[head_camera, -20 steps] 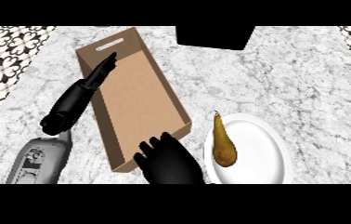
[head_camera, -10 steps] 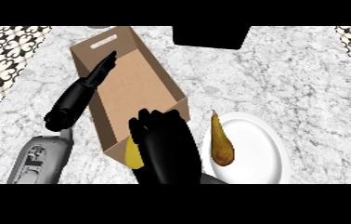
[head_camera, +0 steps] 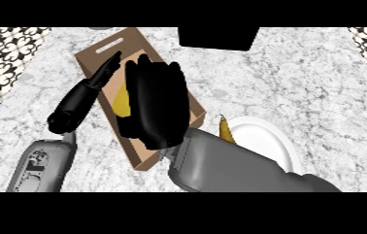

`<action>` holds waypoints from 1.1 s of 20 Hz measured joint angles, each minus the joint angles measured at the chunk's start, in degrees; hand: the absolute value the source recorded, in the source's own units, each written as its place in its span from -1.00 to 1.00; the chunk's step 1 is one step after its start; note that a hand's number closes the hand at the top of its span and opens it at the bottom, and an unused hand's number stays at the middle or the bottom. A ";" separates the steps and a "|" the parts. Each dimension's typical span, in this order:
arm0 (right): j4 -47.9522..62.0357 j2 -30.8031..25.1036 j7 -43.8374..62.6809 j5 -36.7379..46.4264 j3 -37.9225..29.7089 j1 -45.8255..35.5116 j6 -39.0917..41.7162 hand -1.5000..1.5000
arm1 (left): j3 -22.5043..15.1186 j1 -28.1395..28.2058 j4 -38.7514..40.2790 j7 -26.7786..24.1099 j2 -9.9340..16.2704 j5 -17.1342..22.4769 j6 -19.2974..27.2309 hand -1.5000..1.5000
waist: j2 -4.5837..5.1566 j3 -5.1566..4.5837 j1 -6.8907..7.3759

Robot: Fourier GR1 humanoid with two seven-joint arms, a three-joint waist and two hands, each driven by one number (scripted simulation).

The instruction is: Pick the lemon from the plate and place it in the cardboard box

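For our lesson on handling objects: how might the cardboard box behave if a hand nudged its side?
The cardboard box looks thin-walled and shallow, so probably light. On smooth marble counter it would likely slide, not tip, being low.

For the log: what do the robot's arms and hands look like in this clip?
Both forearms are smooth grey casings, boxy with rounded edges. The left forearm carries dark printed markings I can't read. Each ends in a glossy black robot hand with fingers and a thumb: the left robot hand on a rounded black wrist segment, the right robot hand broad above its forearm. No cables show.
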 measured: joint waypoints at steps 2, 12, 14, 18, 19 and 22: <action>4.93 -0.01 -0.08 -3.47 -1.37 -4.25 0.50 1.00 | 0.42 0.69 -0.18 -0.44 0.30 0.08 -0.04 0.00 | 0.05 0.00 -0.37; 24.15 0.15 -7.03 -22.28 -6.42 -10.93 10.03 1.00 | 1.93 1.46 -1.24 -0.07 0.76 0.49 0.19 0.00 | 0.13 0.09 -2.27; 26.71 0.16 -8.15 -24.85 -6.83 -11.73 13.31 1.00 | 1.73 2.66 -1.82 -0.39 0.56 0.20 0.38 0.00 | 0.04 0.10 -2.56; 30.26 0.02 -11.89 -28.25 -8.08 -10.84 18.25 -1.00 | 2.33 3.52 -1.64 -1.10 0.81 0.07 0.43 0.00 | -0.08 0.13 -3.46; 31.41 0.04 -13.55 -29.05 -8.65 -10.98 19.16 -1.00 | 2.51 4.09 -1.94 -1.29 1.04 0.25 0.13 0.00 | -0.08 0.13 -3.47; 32.43 0.11 -18.79 -31.10 -9.14 -10.48 20.05 -1.00 | 2.42 3.56 -1.77 -1.07 0.69 -0.17 0.42 0.00 | -0.09 0.15 -3.71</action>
